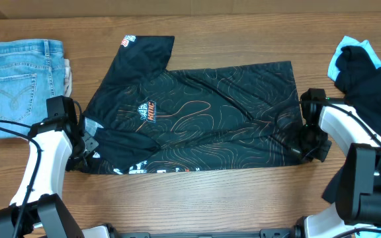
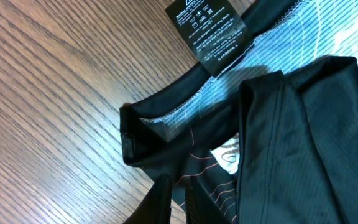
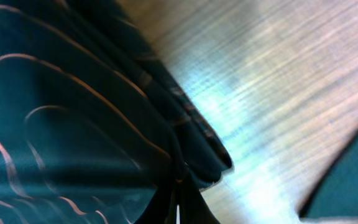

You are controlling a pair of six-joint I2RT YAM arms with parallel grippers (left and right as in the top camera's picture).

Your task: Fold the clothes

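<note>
I have the black, orange-contoured jersey [image 1: 197,112] spread on the worktop [image 1: 243,198], spanning the gap between both arms. My left end effector [image 1: 86,142] is shut and empty above the jersey's neck-end edge. In its wrist view the fingers [image 2: 157,202] hover over the fabric, and the care label [image 2: 210,28] lies further ahead of the tips. My right end effector [image 1: 307,142] is pressed together on the folded hem. The jeans [image 1: 22,79] lie outboard of the left end effector, and a dark and light-blue garment pile [image 1: 369,73] lies outboard of the right.
</note>
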